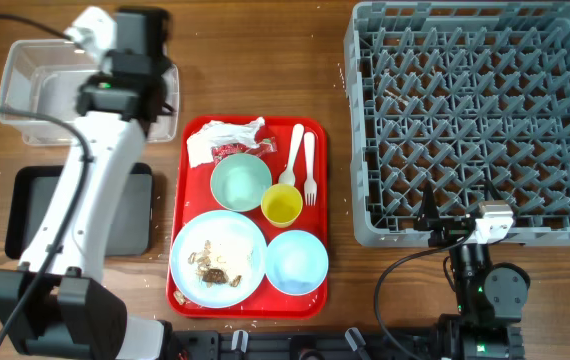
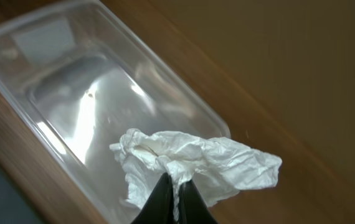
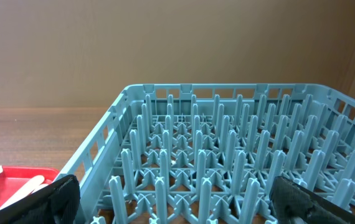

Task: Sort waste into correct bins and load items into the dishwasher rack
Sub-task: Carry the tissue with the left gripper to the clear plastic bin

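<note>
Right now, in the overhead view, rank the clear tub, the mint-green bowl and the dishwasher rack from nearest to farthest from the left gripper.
Measured from the left gripper, which holds a napkin:
1. The clear tub: directly beneath it, at the far left.
2. The mint-green bowl: on the red tray, in the middle.
3. The dishwasher rack: at the far right.

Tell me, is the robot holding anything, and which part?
Yes. The left gripper pinches a crumpled white napkin by a fold near its middle, over the clear tub. The right gripper is open and holds nothing.
</note>
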Robot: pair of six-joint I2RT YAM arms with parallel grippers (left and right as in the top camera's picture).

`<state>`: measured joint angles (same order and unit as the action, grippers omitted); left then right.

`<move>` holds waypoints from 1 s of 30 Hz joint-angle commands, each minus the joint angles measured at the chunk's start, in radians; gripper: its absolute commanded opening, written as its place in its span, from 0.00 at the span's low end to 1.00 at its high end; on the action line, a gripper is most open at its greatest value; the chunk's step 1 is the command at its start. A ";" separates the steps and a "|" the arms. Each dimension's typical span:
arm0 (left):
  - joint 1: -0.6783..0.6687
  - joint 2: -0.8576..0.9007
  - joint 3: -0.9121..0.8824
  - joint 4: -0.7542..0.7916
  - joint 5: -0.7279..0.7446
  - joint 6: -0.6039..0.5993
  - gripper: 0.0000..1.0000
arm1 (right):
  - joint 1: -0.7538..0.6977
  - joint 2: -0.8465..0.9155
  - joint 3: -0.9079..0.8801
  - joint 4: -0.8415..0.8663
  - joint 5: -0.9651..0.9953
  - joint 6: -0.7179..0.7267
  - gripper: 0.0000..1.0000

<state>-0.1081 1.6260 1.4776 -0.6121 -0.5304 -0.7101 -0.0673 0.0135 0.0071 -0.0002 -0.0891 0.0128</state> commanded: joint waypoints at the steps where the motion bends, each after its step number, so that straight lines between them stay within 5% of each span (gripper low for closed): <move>1: 0.115 0.038 0.014 0.080 -0.030 -0.001 0.04 | -0.004 -0.009 -0.002 0.003 0.006 -0.013 1.00; 3: 0.163 0.066 0.014 0.109 0.016 -0.001 0.05 | -0.004 -0.009 -0.002 0.003 0.006 -0.012 1.00; 5: 0.202 0.097 0.014 0.117 0.082 -0.001 0.22 | -0.004 -0.009 -0.002 0.003 0.006 -0.012 1.00; 8: 0.222 0.122 0.014 0.111 0.136 -0.001 1.00 | -0.004 -0.009 -0.002 0.003 0.006 -0.013 1.00; 14: 0.206 0.104 0.014 0.084 0.218 0.031 0.91 | -0.004 -0.009 -0.002 0.003 0.006 -0.012 1.00; 20: 0.090 0.026 0.014 -0.026 0.660 0.263 0.88 | -0.004 -0.009 -0.002 0.003 0.006 -0.013 1.00; 27: -0.118 0.121 0.013 -0.195 0.660 0.227 0.56 | -0.004 -0.009 -0.002 0.003 0.006 -0.012 1.00; 30: -0.154 0.200 0.013 -0.196 0.660 0.159 0.54 | -0.004 -0.009 -0.002 0.003 0.006 -0.013 1.00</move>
<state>-0.2317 1.7294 1.4841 -0.8055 0.1081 -0.4911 -0.0673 0.0135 0.0071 -0.0002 -0.0891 0.0124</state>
